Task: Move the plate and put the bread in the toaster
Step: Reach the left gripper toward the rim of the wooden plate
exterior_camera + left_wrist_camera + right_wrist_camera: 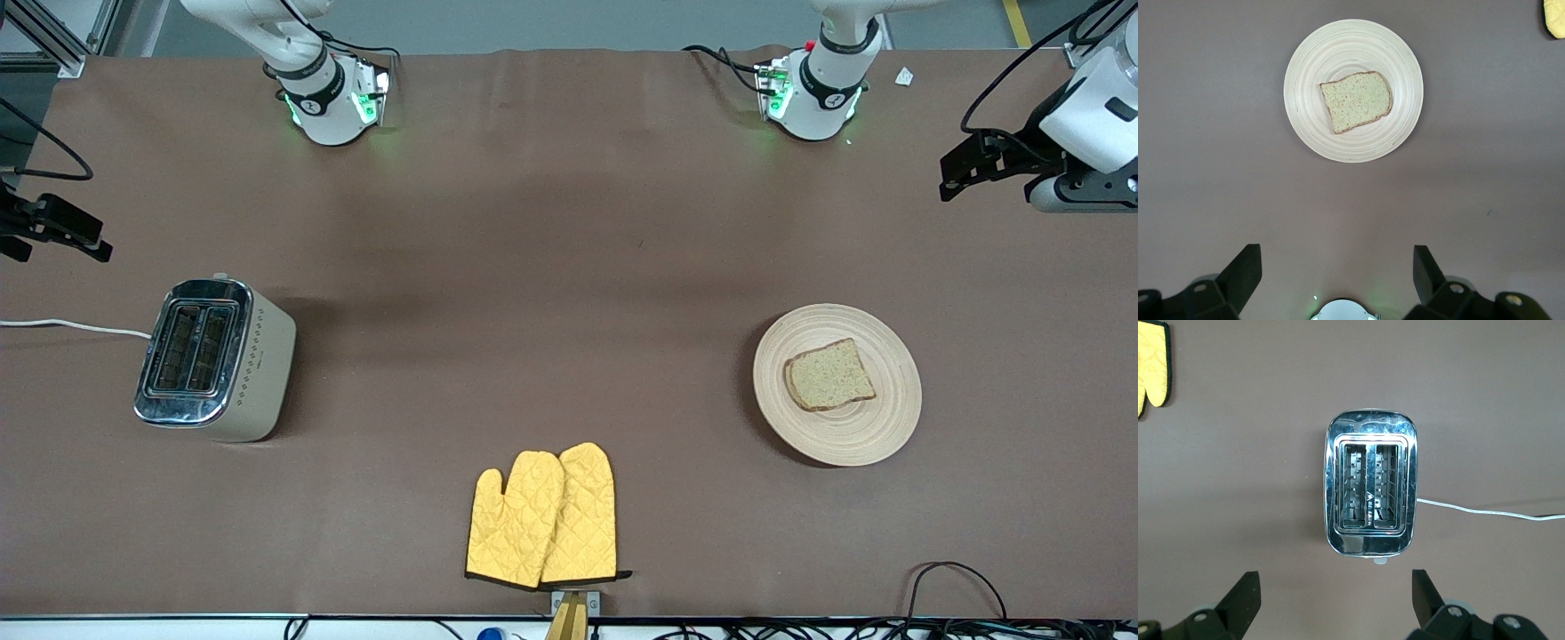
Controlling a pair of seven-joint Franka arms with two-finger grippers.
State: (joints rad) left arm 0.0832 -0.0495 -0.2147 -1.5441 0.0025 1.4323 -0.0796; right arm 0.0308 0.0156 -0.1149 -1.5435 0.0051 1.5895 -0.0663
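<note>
The pale wooden plate [867, 427] lies toward the left arm's end of the table, with the bread [829, 374] flat on it. Both show in the left wrist view, the plate [1311, 80] and the bread [1356, 101]. The toaster [213, 356] stands toward the right arm's end, slots up and empty, and shows in the right wrist view [1370, 492]. My left gripper [956, 178] [1338, 267] hangs open and empty in the air by the table's end, apart from the plate. My right gripper [67, 240] hangs open and empty near the toaster's end [1336, 590].
A pair of yellow oven mitts [544, 516] lies mid-table, nearer the front camera than the plate and toaster. The toaster's white cord [71, 326] runs off the table's end. Black cables [956, 587] loop at the table's near edge.
</note>
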